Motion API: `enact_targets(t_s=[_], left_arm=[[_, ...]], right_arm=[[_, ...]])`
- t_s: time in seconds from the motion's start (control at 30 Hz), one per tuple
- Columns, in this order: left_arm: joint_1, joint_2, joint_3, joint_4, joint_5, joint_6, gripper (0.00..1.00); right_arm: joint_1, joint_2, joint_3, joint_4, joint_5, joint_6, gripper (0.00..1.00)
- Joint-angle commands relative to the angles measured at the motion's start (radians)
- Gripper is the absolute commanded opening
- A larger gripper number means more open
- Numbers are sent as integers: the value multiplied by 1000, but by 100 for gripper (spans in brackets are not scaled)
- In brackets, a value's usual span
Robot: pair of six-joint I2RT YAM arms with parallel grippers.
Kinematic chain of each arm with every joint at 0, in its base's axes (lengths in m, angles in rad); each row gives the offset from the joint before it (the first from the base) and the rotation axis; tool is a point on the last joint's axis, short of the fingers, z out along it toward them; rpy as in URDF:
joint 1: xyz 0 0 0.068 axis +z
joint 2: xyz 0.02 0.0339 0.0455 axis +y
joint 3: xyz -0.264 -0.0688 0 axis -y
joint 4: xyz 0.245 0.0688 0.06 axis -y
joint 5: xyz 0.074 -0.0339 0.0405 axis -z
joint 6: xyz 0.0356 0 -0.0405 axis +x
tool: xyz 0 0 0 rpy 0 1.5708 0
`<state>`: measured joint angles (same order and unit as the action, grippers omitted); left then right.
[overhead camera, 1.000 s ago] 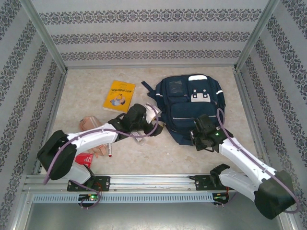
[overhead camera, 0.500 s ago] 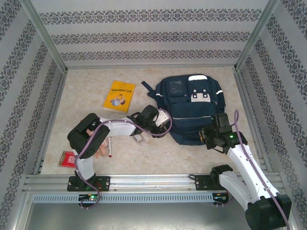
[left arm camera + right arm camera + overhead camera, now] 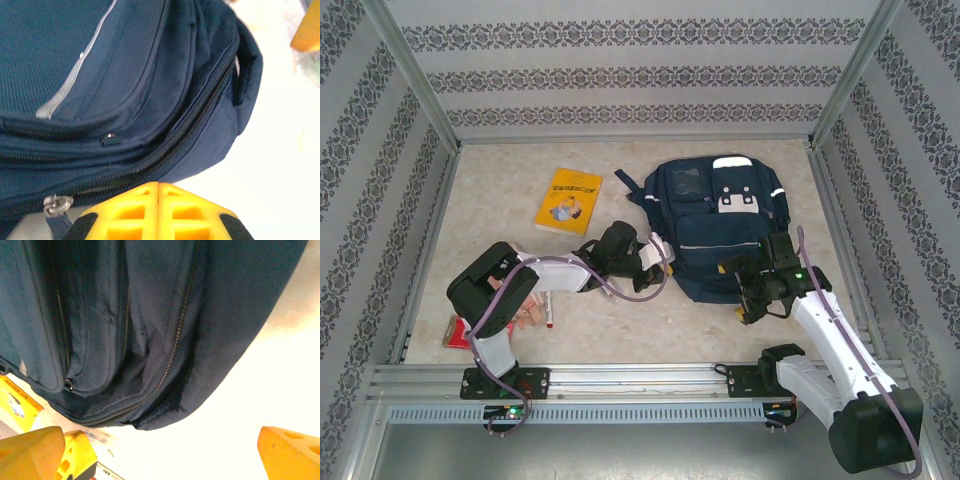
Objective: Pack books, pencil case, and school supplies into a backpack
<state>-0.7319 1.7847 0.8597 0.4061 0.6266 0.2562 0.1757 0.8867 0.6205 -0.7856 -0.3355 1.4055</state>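
Left tool (image 3: pixel 158 189) now closed (book (image 3: pixel 568 200) title illegible)

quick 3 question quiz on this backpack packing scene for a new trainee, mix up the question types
1. True or false: the yellow book is already inside the backpack.
2. Multiple choice: the right gripper is A) open, B) shut on the yellow book, C) shut on the backpack.
3. Fill in: the ____ gripper has its fingertips pressed together beside the backpack.

Key:
1. False. It lies on the table, apart from the backpack.
2. A.
3. Left gripper.
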Motion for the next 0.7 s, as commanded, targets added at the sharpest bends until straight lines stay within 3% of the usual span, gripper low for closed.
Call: enact_targets(t_s=[0.0, 0.1, 0.13, 0.2, 0.27, 0.33, 0.43, 0.5, 0.53, 0.67], left_arm=[[-3, -26, 1, 13, 78, 53, 0], [-1, -54, -45, 71, 0, -16, 0], [5, -69, -59, 80, -43, -53, 7], [19, -102, -83, 74, -96, -117, 44], [29, -134, -113, 68, -113, -132, 53], [31, -156, -136, 49, -139, -98, 69], [41, -145, -132, 23, -152, -58, 73], [46, -119, -111, 26, -155, -42, 73], [46, -98, -96, 27, -164, -30, 74], [48, 9, -65, 109, -196, -26, 74]], right_arm=[[113, -66, -16, 41, 79, 251, 98], [193, 20, -47, 172, 114, 365, 98], [217, 49, -36, 179, 147, 380, 98], [246, 104, -17, 184, 197, 400, 93], [254, 162, -29, 225, 216, 425, 86], [245, 209, -42, 266, 245, 412, 61], [229, 236, -37, 285, 257, 377, 23], [224, 214, -32, 276, 257, 355, 5], [218, 194, -29, 266, 258, 345, 0], [183, 83, -21, 192, 263, 303, 0]])
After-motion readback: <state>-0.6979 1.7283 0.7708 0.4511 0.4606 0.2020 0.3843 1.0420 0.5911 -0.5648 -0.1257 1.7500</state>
